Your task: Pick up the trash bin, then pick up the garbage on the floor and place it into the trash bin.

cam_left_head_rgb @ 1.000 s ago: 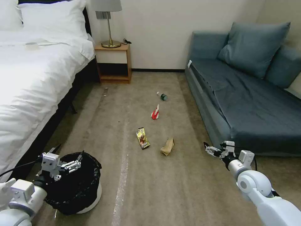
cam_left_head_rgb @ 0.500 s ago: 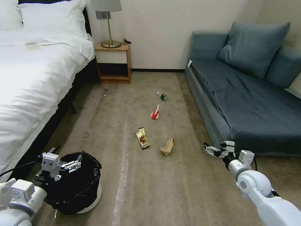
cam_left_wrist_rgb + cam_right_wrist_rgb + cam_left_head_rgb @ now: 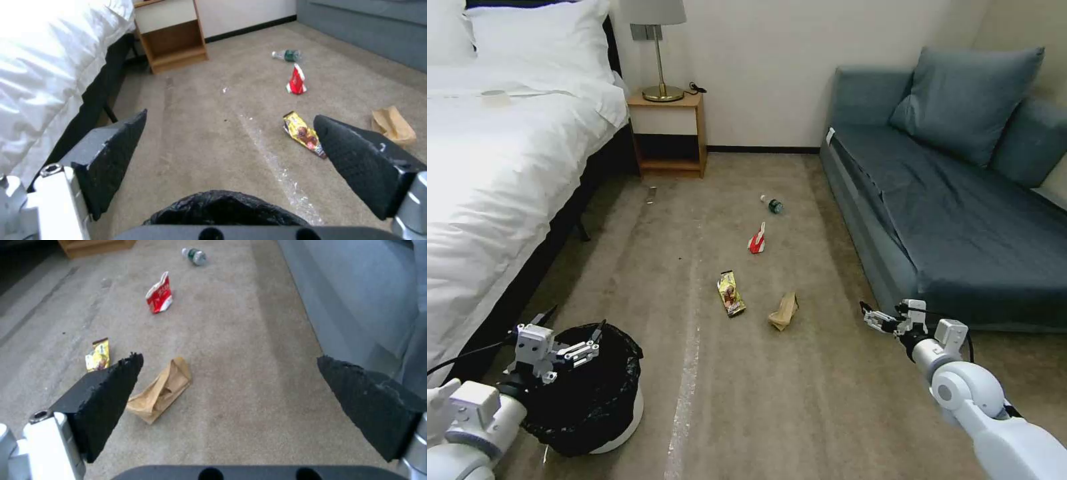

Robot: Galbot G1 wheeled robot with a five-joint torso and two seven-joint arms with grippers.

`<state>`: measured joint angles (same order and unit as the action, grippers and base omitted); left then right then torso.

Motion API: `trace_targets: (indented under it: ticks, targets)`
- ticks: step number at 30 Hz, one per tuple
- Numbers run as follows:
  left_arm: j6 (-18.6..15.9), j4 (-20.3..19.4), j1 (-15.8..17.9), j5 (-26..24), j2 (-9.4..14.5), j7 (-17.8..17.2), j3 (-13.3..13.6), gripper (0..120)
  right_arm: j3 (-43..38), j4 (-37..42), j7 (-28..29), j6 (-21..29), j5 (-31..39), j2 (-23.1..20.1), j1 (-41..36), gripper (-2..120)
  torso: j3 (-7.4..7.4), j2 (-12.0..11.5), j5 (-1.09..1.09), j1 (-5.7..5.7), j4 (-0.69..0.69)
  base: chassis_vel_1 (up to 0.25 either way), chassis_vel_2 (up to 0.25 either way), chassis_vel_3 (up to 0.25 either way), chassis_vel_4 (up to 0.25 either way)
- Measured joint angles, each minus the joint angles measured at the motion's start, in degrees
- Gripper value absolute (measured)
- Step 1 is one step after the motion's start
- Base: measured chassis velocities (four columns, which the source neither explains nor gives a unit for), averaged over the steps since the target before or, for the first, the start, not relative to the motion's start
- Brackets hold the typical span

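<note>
The trash bin [image 3: 602, 407], white with a black bag [image 3: 227, 208] over its rim, stands on the carpet at the near left. My left gripper [image 3: 577, 321] hovers open just above its far rim. Ahead on the floor lies the garbage: a yellow wrapper [image 3: 731, 293], a brown paper bag [image 3: 785, 311], a red-and-white packet [image 3: 758, 240] and a small bottle [image 3: 773, 204]. My right gripper [image 3: 884, 315] hangs open near the sofa's front, right of the paper bag [image 3: 160, 395]. Both wrist views show wide-apart jaws holding nothing.
A white bed [image 3: 494, 167] runs along the left. A wooden nightstand [image 3: 670, 133] with a lamp stands at the back wall. A blue sofa [image 3: 960, 220] fills the right side. Open carpet lies between bed and sofa.
</note>
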<state>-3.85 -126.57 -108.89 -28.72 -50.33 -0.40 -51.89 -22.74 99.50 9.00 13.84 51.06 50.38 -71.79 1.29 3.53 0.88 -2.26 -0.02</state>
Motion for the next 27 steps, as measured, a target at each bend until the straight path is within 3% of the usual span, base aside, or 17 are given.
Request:
trace_targets:
  ticks: [8, 9, 11, 14, 16, 18, 19, 20, 22, 26, 27]
  targets:
    - [0.0, 0.4, 0.6, 0.0, -0.2, 0.0, 0.1, 100, 0.0, -0.1, 0.2, 0.0, -0.3, 0.4, 0.2, 100, 0.00, 0.0, -0.01, 0.00, 0.00, 0.000, 0.000, 0.000, 0.000]
    - [0.2, 1.5, 1.8, 0.3, -0.5, -0.1, 0.3, 100, 0.1, -0.3, 0.3, 0.0, -0.6, 0.7, 0.4, 100, 0.00, 0.0, 0.00, 0.00, 0.00, 0.000, 0.000, 0.000, 0.000]
    - [0.2, 1.7, 2.7, 0.3, -0.6, -0.2, 0.3, 100, 0.2, -1.1, 1.5, -0.2, -2.0, 2.6, 1.5, 100, 0.00, 0.0, 0.08, -0.01, -0.04, 0.000, 0.000, 0.000, 0.000]
    - [0.5, 3.2, 4.4, 0.6, -1.1, -0.3, 0.5, 100, 0.6, -2.7, 3.5, -0.5, -4.7, 6.1, 3.6, 100, 0.00, 0.0, -0.08, 0.00, 0.00, 0.000, 0.000, 0.000, 0.000]
    - [1.4, 7.8, 9.5, 1.6, -2.8, -0.8, 1.4, 100, 1.3, -5.5, 7.3, -1.1, -9.5, 12.4, 7.4, 100, 0.00, 0.0, 0.05, 0.00, 0.01, 0.000, 0.000, 0.000, 0.000]
    - [1.5, 8.1, 9.8, 1.7, -2.9, -0.9, 1.5, 100, 1.4, -5.7, 7.6, -1.2, -10.0, 12.9, 7.8, 100, 0.00, 0.0, 0.04, 0.00, 0.01, 0.000, 0.000, 0.000, 0.000]
    - [2.1, 11.2, 13.4, 2.5, -4.1, -1.3, 2.1, 100, 1.9, -7.5, 10.0, -1.5, -13.0, 17.0, 10.2, 100, 0.00, 0.0, 0.00, 0.00, 0.00, 0.000, 0.000, 0.000, 0.000]
    - [2.1, 11.2, 13.4, 2.5, -4.1, -1.3, 2.1, 100, 1.9, -7.5, 10.0, -1.5, -13.0, 17.0, 10.2, 100, 0.00, 0.0, 0.00, 0.00, 0.00, 0.000, 0.000, 0.000, 0.000]
    - [3.3, 17.0, 19.9, 3.8, -6.2, -1.9, 3.4, 100, 2.6, -10.5, 14.3, -2.0, -18.5, 23.9, 14.4, 100, 0.01, 0.0, 0.00, 0.00, 0.02, 0.000, 0.000, 0.000, 0.000]
    - [3.9, 20.3, 23.6, 4.6, -7.4, -2.3, 4.0, 100, 2.2, -8.2, 15.3, -0.4, -19.8, 25.0, 14.2, 100, 0.01, 0.0, 0.02, 0.00, 0.05, 0.000, 0.000, 0.000, 0.000]
    - [4.3, 22.6, 26.2, 5.1, -8.2, -2.7, 4.4, 100, 2.0, -6.9, 15.3, 0.2, -19.7, 23.4, 13.3, 100, 0.01, 0.0, 0.05, -0.01, 0.03, 0.000, 0.000, 0.000, 0.000]
